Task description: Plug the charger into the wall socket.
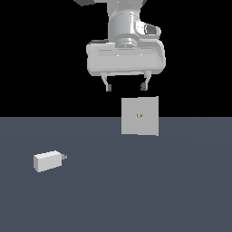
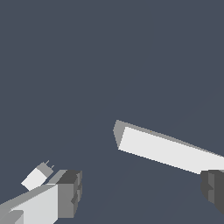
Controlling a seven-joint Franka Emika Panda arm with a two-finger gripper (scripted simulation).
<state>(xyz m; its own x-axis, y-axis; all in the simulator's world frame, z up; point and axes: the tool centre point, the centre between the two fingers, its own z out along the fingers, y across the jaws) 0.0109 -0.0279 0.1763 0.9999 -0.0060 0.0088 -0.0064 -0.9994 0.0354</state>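
Tabletop [image 1: 181, 190] carries charger [image 1: 47, 161] and upright wall socket [image 1: 140, 116], well apart; pincer [image 1: 126, 87] hangs above, fingers spread, empty; arm cropped.

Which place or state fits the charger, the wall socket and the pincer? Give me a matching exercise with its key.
Things:
1. charger
2. wall socket
3. pincer

Places or states:
A. open, holding nothing, up above the floor
B. lying on the floor at the exterior view's left
C. standing upright near the middle, gold slots showing

Pairs: 1-B, 2-C, 3-A
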